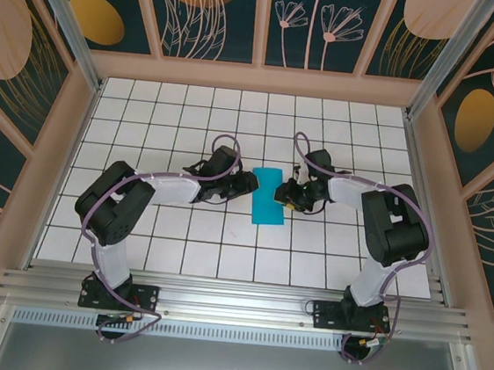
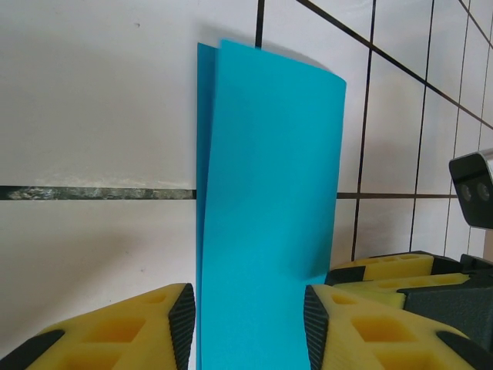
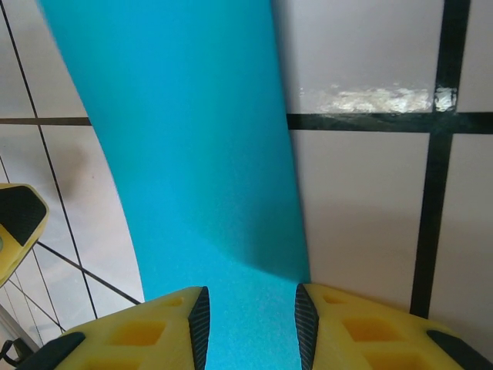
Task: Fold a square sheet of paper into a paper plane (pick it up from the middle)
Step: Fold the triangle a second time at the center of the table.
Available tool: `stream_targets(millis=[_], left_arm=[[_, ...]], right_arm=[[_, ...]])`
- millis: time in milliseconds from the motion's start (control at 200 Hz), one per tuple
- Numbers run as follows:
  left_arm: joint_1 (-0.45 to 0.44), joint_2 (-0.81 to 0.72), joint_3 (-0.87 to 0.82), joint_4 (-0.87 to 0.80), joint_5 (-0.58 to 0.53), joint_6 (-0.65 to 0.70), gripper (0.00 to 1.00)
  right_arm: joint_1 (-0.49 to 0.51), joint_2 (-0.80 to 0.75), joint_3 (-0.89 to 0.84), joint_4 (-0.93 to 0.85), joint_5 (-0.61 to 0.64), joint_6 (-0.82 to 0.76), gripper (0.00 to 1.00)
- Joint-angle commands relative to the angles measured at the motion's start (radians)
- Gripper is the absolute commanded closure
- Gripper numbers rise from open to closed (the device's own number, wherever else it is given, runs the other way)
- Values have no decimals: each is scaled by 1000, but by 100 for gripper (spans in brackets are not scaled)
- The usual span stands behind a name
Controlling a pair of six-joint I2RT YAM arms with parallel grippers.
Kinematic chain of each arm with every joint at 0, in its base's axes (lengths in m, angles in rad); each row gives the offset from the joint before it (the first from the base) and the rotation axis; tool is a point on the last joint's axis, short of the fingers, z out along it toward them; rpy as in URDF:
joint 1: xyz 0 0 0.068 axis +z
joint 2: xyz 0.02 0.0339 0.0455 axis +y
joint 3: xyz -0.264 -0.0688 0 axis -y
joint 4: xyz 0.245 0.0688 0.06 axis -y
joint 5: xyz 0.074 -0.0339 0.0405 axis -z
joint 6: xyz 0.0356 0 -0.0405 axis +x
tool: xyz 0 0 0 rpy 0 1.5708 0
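From above, the teal-blue sheet of paper (image 1: 270, 196) lies on the white tiled table (image 1: 191, 126), midway between the two arms. It is a narrow upright rectangle, its long sides running away from the bases. The left arm rises from its base, bends at the elbow and reaches low towards the middle, so the left gripper (image 1: 249, 183) sits at the paper's left long edge. The right arm mirrors it, elbow out to the side, with the right gripper (image 1: 288, 194) at the paper's right long edge. Both wrists are down close to the table.

In the left wrist view, the sheet of paper (image 2: 269, 177) shows two layers, the upper one set slightly off the lower along one side. The left gripper (image 2: 246, 308) has its jaws partly apart. The paper spans the gap and slips under one pad. The right gripper's yellow fingers (image 2: 385, 267) sit at the paper's far edge.

In the right wrist view, the sheet of paper (image 3: 185, 154) curves away across the tiles. The right gripper (image 3: 250, 316) holds its jaws partly apart over it, and the paper is wider than the gap.
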Motion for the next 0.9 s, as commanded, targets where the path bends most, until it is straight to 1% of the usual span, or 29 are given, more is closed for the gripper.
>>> stream_targets(millis=[0, 185, 335, 450, 661, 896], left_arm=[[-6, 14, 4, 20, 19, -12, 55], [-6, 21, 6, 25, 32, -16, 53], [-6, 32, 11, 34, 51, -17, 53], [-6, 50, 21, 34, 70, -20, 55], [-6, 49, 22, 16, 54, -26, 54], [-6, 47, -5, 35, 89, -48, 54]], right_arm=[[0, 3, 1, 5, -5, -17, 62], [-2, 4, -15, 18, -11, -9, 62], [-6, -17, -23, 42, -43, 3, 62], [-12, -13, -24, 46, -44, 8, 62], [-15, -12, -48, 57, -41, 19, 62], [-17, -13, -67, 73, -39, 28, 62]])
